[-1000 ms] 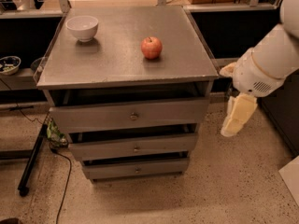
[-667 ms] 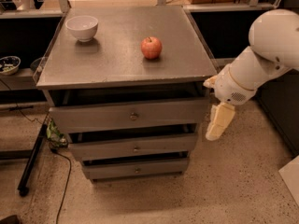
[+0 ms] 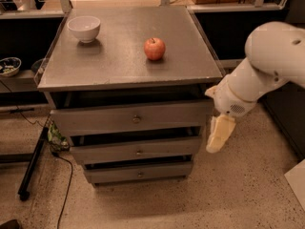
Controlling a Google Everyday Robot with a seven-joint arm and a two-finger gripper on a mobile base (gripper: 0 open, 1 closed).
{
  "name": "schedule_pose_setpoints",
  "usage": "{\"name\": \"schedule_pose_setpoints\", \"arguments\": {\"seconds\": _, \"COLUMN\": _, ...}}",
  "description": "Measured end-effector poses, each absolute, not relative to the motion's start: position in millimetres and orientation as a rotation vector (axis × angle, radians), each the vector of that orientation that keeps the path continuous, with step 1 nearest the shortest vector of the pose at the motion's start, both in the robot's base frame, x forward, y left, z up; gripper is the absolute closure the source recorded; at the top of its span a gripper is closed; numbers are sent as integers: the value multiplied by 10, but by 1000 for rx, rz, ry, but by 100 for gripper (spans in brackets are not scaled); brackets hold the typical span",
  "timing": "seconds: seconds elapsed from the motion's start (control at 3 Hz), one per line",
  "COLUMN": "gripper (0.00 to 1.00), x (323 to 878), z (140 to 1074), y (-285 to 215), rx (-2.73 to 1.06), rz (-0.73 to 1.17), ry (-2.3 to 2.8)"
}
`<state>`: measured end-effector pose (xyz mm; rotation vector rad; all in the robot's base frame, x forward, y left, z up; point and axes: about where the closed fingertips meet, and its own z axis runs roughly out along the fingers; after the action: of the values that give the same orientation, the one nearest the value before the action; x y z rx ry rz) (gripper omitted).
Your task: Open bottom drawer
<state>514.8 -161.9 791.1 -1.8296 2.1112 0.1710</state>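
The bottom drawer (image 3: 138,172) is the lowest of three grey drawer fronts on the cabinet, with a small round knob (image 3: 140,174) at its centre. It sits set back under the middle drawer (image 3: 137,150) and the top drawer (image 3: 133,119). My gripper (image 3: 218,135) hangs pointing down on the white arm (image 3: 259,75), just off the cabinet's right front corner. It is level with the middle drawer, above and to the right of the bottom drawer, and touches neither.
On the cabinet top (image 3: 114,66) stand a white bowl (image 3: 84,28) and a red apple (image 3: 155,48). A black stand leg (image 3: 31,168) and a cable (image 3: 64,185) lie on the floor at the left. A dark cabinet (image 3: 286,113) stands to the right.
The arm has swung left toward the cabinet, bringing my gripper from well right of it to its right front corner. The drawers have not moved.
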Motion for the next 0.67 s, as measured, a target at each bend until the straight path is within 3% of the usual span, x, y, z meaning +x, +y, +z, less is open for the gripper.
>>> {"name": "schedule_pose_setpoints", "arguments": {"seconds": 0.67, "gripper": 0, "x": 4785, "z": 7033, "y": -1490, "rx": -1852, "rz": 143, "ry": 2256}}
